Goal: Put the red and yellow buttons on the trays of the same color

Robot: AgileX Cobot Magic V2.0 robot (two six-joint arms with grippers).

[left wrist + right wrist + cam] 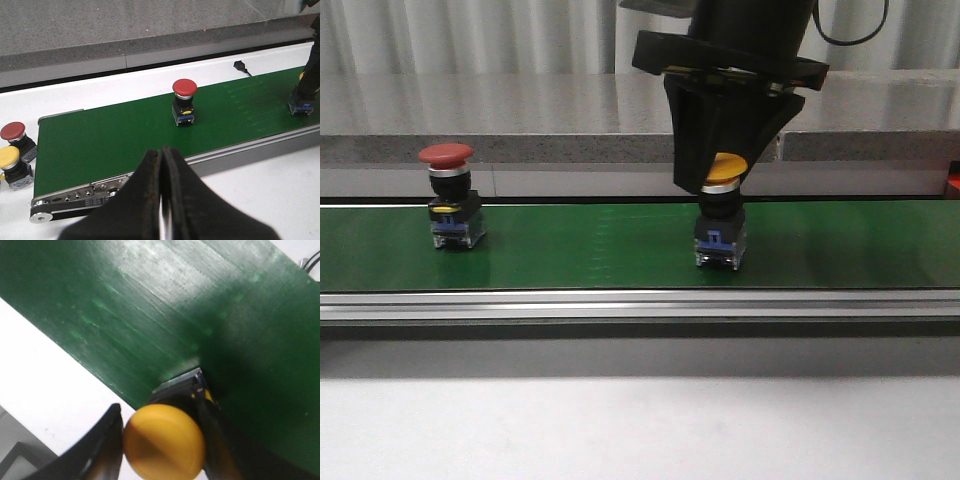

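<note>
While no writing is legible, the right gripper (723, 180) clamps the yellow button (721, 225) on the green belt (590, 245); the left gripper (162, 200) is closed, a red button (450, 205) far left

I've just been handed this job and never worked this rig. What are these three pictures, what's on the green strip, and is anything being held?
It is a two-armed robot beside a green conveyor belt. The front view looks forward across the belt. The other two views come from cameras on each arm's wrist.

Two push buttons stand on the belt: a red-capped button to the left and a yellow-capped button further right. The right gripper is down over the yellow one, with a finger on either side of its cap; its base looks to be on the belt, so it is not lifted. The left gripper is shut, holds nothing, and sits back from the belt. Off the belt's end are two spare buttons, red and yellow. An edge of what looks like the red tray shows at the far right, behind the belt.
</note>
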